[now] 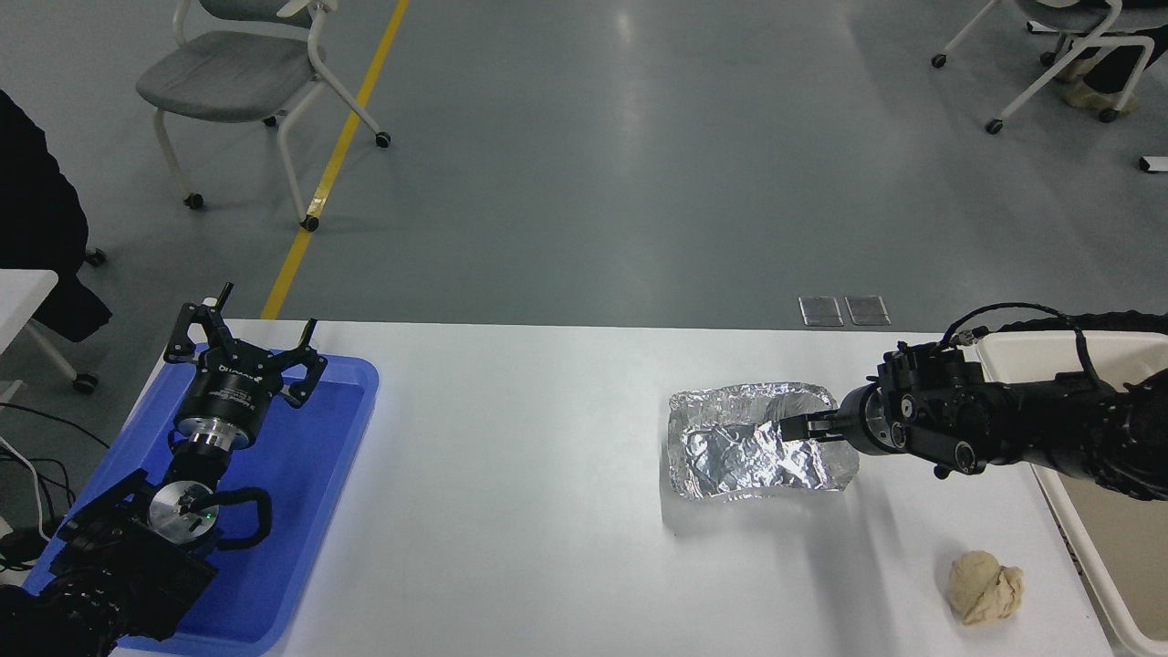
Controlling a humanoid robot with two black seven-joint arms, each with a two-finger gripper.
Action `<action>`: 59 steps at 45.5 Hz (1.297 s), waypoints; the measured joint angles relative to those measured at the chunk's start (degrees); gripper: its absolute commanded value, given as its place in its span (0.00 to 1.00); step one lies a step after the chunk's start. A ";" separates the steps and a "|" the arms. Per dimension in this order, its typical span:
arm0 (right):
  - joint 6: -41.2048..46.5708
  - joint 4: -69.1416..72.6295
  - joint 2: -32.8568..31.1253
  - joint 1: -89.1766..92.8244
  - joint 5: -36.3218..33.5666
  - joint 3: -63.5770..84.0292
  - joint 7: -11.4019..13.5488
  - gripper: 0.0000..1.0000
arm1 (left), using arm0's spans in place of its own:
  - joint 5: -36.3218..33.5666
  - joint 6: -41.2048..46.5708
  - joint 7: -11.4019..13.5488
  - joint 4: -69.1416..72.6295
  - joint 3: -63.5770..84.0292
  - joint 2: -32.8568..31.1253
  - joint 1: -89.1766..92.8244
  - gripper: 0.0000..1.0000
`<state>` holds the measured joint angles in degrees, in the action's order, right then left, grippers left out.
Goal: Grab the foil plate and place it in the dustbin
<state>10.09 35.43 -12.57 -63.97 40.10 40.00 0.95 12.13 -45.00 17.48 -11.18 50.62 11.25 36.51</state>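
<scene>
Head view, largest first: white table [511, 474] across the lower frame, grey floor behind with 2 wheeled chairs, 1 at top left [239, 78] and 1 at top right [1049, 55]. Blue tray [310, 511] flat on the table's left end, under the parked left arm; left hand [245, 351] raised above the tray's far part, fingers spread wide, holding nothing. Dustbin [1090, 538] at the table's right edge, cream rim and deep inner wall partly cut off by the frame. Right arm reaching in low from the right edge, across the dustbin's far-left part, pointing left. Foil plate [730, 447] upright on the table right of centre, wrinkled walls raised, well apart from the tray and near the dustbin. Right hand [801, 427] at the foil plate's right wall, fingertips close together over the rim and into the inside; cannot tell whether clamped on the foil or merely touching it. Beige paper lump [985, 587] on the table near the front right, apart from the foil plate, near the dustbin.
</scene>
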 measured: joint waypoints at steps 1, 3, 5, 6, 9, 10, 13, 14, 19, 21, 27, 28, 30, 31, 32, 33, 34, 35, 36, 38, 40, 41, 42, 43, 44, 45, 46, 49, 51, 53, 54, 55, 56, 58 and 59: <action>-0.25 -0.04 0.04 0.22 0.07 0.00 0.12 0.80 | 0.00 0.00 0.00 0.00 0.00 0.00 0.00 1.00; -0.52 -0.13 0.10 0.51 0.13 0.00 0.27 0.70 | 0.00 0.00 0.00 0.00 0.00 0.00 0.01 1.00; -0.84 -0.32 0.16 0.82 0.18 -0.01 0.44 0.56 | 0.00 0.00 0.00 0.00 0.00 0.00 0.01 1.00; -0.93 -0.37 0.18 0.95 0.20 -0.01 0.49 0.48 | 0.00 0.00 0.00 0.00 0.00 0.00 0.01 1.00; -1.19 -0.45 0.27 1.38 0.26 -0.04 0.65 0.42 | 0.00 0.00 0.00 0.00 0.00 0.00 0.01 1.00; -1.26 -0.50 0.28 1.50 0.27 -0.05 0.69 0.40 | 0.00 0.00 0.00 0.00 0.00 0.00 0.01 1.00; -1.46 -0.63 0.31 1.90 0.30 -0.06 0.81 0.35 | 0.00 0.00 0.00 0.00 0.00 0.00 0.01 1.00; -1.53 -0.64 0.34 2.04 0.32 -0.07 0.85 0.34 | 0.00 0.00 0.00 0.00 0.00 0.00 0.01 1.00; -1.84 -0.79 0.37 2.48 0.36 -0.09 1.38 0.11 | 0.00 0.00 0.00 0.00 0.00 0.00 0.01 1.00; -2.05 -0.83 0.39 2.61 0.36 -0.13 1.73 0.00 | 0.00 0.00 0.00 0.00 0.00 0.00 0.01 1.00; -2.41 -0.96 0.41 2.85 0.16 -0.45 2.34 0.00 | 0.00 0.00 0.00 0.00 0.00 0.00 0.03 1.00; -2.42 -0.96 0.41 2.86 0.12 -0.49 2.40 0.00 | 0.00 0.00 0.00 0.00 0.00 0.00 0.03 1.00; -2.41 -0.96 0.42 2.86 0.05 -0.57 2.50 0.00 | 0.00 0.00 0.00 0.00 0.00 0.00 0.04 1.00; -2.33 -0.95 0.43 2.85 0.00 -0.61 2.57 0.00 | 0.00 0.00 0.00 0.00 0.00 0.00 0.04 1.00; -2.25 -0.93 0.44 2.83 -0.03 -0.63 2.60 0.00 | 0.00 0.00 0.00 0.00 0.00 0.00 0.04 1.00; -2.17 -0.88 0.45 2.76 -0.05 -0.65 2.64 0.00 | 0.00 0.00 0.00 0.00 0.00 0.00 0.04 1.00; -2.07 -0.79 0.46 2.64 -0.08 -0.68 2.69 0.00 | 0.00 0.00 0.00 0.00 0.00 0.00 0.04 1.00; -2.00 -0.71 0.46 2.52 -0.11 -0.70 2.71 0.00 | 0.00 0.00 0.00 0.00 0.00 0.00 0.04 1.00; -1.91 -0.64 0.47 2.38 -0.12 -0.71 2.74 0.00 | 0.00 0.00 0.00 -0.01 0.00 0.00 0.05 1.00; -1.65 -0.34 0.46 1.94 -0.17 -0.70 2.80 0.00 | 0.00 0.00 0.00 -0.03 0.00 0.00 0.05 1.00; -1.34 0.04 0.41 1.38 -0.22 -0.56 2.82 0.00 | 0.00 0.00 0.00 -0.04 0.00 0.00 0.05 1.00; -1.07 0.41 0.30 0.88 -0.25 -0.42 2.85 0.00 | 0.00 0.00 0.00 -0.04 0.00 0.00 0.05 1.00; -0.90 0.67 0.19 0.51 -0.27 -0.34 2.87 0.00 | 0.00 0.00 0.00 -0.04 0.00 0.00 0.06 1.00; -0.70 0.99 0.06 0.08 -0.30 -0.24 2.89 0.00 | 0.00 0.00 0.00 -0.04 0.00 0.00 0.06 1.00; -0.30 1.69 -0.24 -0.77 -0.33 0.01 2.93 0.00 | 0.00 0.00 0.00 -0.04 0.00 0.00 0.06 1.00; -0.05 2.10 -0.47 -1.37 -0.35 0.17 2.95 0.00 | 0.00 0.00 0.00 -0.04 0.00 0.00 0.06 1.00; 0.14 2.40 -0.67 -1.79 -0.38 0.27 2.94 0.00 | 0.00 0.00 0.00 -0.04 0.00 0.00 0.06 1.00; 1.24 4.35 -1.77 -4.29 -0.46 1.08 2.98 0.00 | 0.00 0.00 0.00 -0.01 0.00 0.00 0.06 1.00; 2.08 6.05 -2.84 -6.57 -0.54 1.79 3.03 0.00 | 0.00 0.00 0.01 0.00 0.00 0.00 0.05 1.00; 2.71 7.73 -3.81 -8.47 -0.61 2.44 3.03 0.00 | 0.01 0.00 0.01 0.00 0.00 0.00 0.06 1.00; 3.25 9.11 -4.60 -9.97 -0.72 3.05 3.04 0.00 | 0.01 0.00 0.01 -0.01 0.00 0.00 0.05 1.00; 3.65 10.04 -5.15 -11.06 -0.81 3.44 3.03 0.00 | 0.00 0.00 0.01 -0.01 0.00 0.00 0.05 1.00; 3.90 11.02 -5.74 -12.28 -0.95 3.97 3.04 0.00 | 0.01 0.00 0.01 -0.02 0.00 0.00 0.04 1.00; 4.62 13.65 -7.18 -15.44 -1.41 5.36 3.04 0.00 | 0.00 0.00 0.01 -0.02 0.00 0.00 0.01 1.00; 4.97 14.78 -7.83 -16.92 -1.66 6.07 3.04 0.00 | 0.01 0.00 0.01 -0.03 0.00 -0.01 0.00 1.00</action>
<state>15.06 50.22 -20.40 -80.88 38.43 46.07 3.99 12.13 -45.00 17.49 -11.21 50.63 11.25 36.51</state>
